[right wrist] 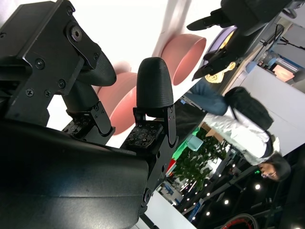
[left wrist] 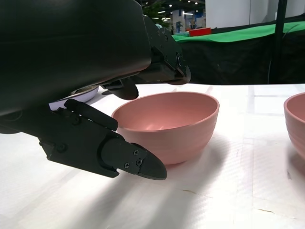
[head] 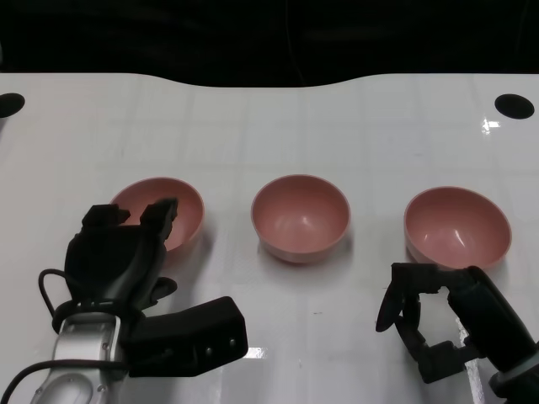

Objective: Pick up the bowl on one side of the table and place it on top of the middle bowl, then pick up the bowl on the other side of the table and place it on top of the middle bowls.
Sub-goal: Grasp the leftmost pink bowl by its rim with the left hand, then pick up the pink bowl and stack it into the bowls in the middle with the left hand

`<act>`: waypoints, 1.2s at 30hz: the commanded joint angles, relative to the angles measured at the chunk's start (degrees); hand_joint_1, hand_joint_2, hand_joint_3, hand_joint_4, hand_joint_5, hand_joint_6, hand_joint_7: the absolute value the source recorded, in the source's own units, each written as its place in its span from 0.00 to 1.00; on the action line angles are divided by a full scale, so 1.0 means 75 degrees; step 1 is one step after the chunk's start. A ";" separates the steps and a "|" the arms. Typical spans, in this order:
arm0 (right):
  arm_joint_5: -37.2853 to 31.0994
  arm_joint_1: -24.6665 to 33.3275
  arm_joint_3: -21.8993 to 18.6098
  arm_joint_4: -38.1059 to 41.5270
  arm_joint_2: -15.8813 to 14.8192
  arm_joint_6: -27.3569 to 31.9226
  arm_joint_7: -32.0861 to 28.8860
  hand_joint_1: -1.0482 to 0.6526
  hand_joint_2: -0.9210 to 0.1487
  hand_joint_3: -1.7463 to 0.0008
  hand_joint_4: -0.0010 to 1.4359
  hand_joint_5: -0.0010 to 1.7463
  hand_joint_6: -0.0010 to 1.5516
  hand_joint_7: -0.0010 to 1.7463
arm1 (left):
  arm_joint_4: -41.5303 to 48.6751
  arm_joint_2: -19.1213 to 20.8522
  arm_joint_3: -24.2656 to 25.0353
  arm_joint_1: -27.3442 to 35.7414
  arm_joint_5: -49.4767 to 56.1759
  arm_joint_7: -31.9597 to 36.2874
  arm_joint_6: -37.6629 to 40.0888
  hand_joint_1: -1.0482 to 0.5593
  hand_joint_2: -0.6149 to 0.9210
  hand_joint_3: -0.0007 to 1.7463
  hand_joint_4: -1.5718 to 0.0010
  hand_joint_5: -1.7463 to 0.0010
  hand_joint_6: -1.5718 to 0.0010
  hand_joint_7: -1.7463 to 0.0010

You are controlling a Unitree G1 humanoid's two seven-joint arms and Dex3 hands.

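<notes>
Our left hand (head: 126, 252) is at the left bowl, low over the table (head: 269, 118). Its fingers are spread wide and hold nothing. Two fingertips reach over the near rim of the left bowl (head: 164, 206), and the thumb sits lower down on our side of it. From the wrist view we think nothing touches the bowl yet, but it is hard to be sure. Our right hand (head: 438, 324) waits near the right bowl (head: 457, 227), just short of it, with loosely curled, parted fingers and nothing in them.

Three pink bowls sit in a row, well apart. The middle bowl (head: 301, 217) is where the other two must go. No bowl is stacked yet.

The bowls look light, stiff and smooth, maybe plastic. A smooth round side can slip, so we think the rim is the best place to grab, with fingers inside and the thumb outside.

Our left hand covers the near side of the left bowl. In the right wrist view the bowls are partly hidden behind the fingers, and a person stands far off.
</notes>
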 commanded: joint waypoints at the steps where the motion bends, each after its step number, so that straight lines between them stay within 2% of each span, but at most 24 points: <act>1: -0.0017 0.0065 -0.0030 -0.0174 -0.0064 0.0060 -0.0062 0.66 0.72 0.09 0.62 1.00 0.57 0.74 | 0.0601 0.0093 -0.0270 -0.0426 0.0111 -0.0025 0.0269 0.35 0.99 0.00 0.78 0.80 0.75 0.99; 4: -0.0060 0.0103 -0.0027 -0.0256 -0.0054 0.0105 -0.0105 0.66 0.72 0.09 0.62 1.00 0.57 0.74 | 0.1114 0.0086 -0.0484 -0.0737 0.0037 0.0005 0.0379 0.36 0.98 0.00 0.73 0.84 0.73 0.99; 9: -0.0075 0.0118 -0.0027 -0.0294 -0.0052 0.0137 -0.0115 0.66 0.72 0.09 0.62 1.00 0.57 0.74 | 0.1254 0.0132 -0.0630 -0.0843 -0.0101 0.0090 0.0455 0.36 0.98 0.00 0.71 0.86 0.72 0.99; 10: -0.0065 0.0122 -0.0017 -0.0308 -0.0046 0.0138 -0.0101 0.66 0.72 0.09 0.62 1.00 0.57 0.74 | 0.1808 0.0126 -0.0783 -0.1164 -0.0100 -0.0074 0.0388 0.36 0.98 0.00 0.71 0.86 0.72 1.00; 11: -0.0060 0.0126 -0.0009 -0.0319 -0.0042 0.0138 -0.0092 0.65 0.72 0.09 0.62 1.00 0.57 0.74 | 0.2262 0.0119 -0.0910 -0.1424 -0.0110 -0.0183 0.0334 0.39 0.99 0.03 0.59 0.74 0.65 0.98; 12: -0.0055 0.0128 -0.0002 -0.0323 -0.0041 0.0136 -0.0086 0.64 0.72 0.09 0.62 1.00 0.57 0.74 | 0.2702 0.0109 -0.1020 -0.1660 -0.0141 -0.0190 0.0250 0.42 1.00 0.05 0.57 0.57 0.60 0.99; 14: -0.0053 0.0130 0.0004 -0.0325 -0.0042 0.0136 -0.0083 0.63 0.71 0.09 0.62 1.00 0.56 0.74 | 0.3153 0.0097 -0.1144 -0.1896 -0.0236 -0.0085 0.0157 0.44 1.00 0.06 0.57 0.48 0.56 0.99; 16: -0.0080 0.0131 0.0001 -0.0331 -0.0047 0.0136 -0.0100 0.63 0.71 0.09 0.62 1.00 0.56 0.74 | 0.3404 0.0114 -0.1212 -0.2030 -0.0319 0.0033 0.0042 0.44 1.00 0.06 0.57 0.46 0.56 0.99; 18: -0.0120 0.0128 -0.0005 -0.0330 -0.0049 0.0123 -0.0130 0.62 0.71 0.09 0.62 1.00 0.56 0.75 | 0.3646 0.0161 -0.1297 -0.2163 -0.0354 0.0196 -0.0136 0.45 1.00 0.07 0.55 0.54 0.52 0.98; 19: -0.0132 0.0126 -0.0007 -0.0326 -0.0046 0.0115 -0.0141 0.62 0.72 0.08 0.62 1.00 0.56 0.75 | 0.3750 0.0184 -0.1349 -0.2220 -0.0366 0.0289 -0.0211 0.44 1.00 0.10 0.56 0.34 0.43 0.96; 21: -0.0139 0.0123 -0.0007 -0.0321 -0.0042 0.0107 -0.0153 0.62 0.72 0.08 0.62 1.00 0.56 0.75 | 0.3889 0.0201 -0.1420 -0.2291 -0.0408 0.0416 -0.0287 0.43 1.00 0.11 0.57 0.20 0.38 0.95; 25: -0.0123 0.0117 0.0007 -0.0318 -0.0048 0.0116 -0.0157 0.62 0.72 0.07 0.62 1.00 0.56 0.75 | 0.3704 0.0260 -0.1373 -0.2229 -0.0581 0.0749 -0.0479 0.43 1.00 0.11 0.58 0.16 0.36 0.95; 27: -0.0125 0.0113 0.0008 -0.0324 -0.0048 0.0138 -0.0160 0.63 0.73 0.07 0.61 1.00 0.56 0.75 | 0.3081 0.0380 -0.1211 -0.2029 -0.0719 0.1042 -0.0683 0.46 1.00 0.11 0.49 0.03 0.27 0.90; 28: -0.0128 0.0110 0.0009 -0.0321 -0.0052 0.0140 -0.0158 0.63 0.73 0.07 0.61 1.00 0.56 0.75 | 0.2823 0.0434 -0.1171 -0.1963 -0.0747 0.1077 -0.0711 0.46 1.00 0.09 0.47 0.02 0.27 0.88; 36: -0.0121 0.0084 0.0012 -0.0260 -0.0054 0.0100 -0.0166 0.64 0.73 0.07 0.61 1.00 0.56 0.76 | 0.1456 0.0768 -0.1040 -0.1730 -0.0812 0.0668 -0.0642 0.49 0.99 0.05 0.46 0.00 0.27 0.87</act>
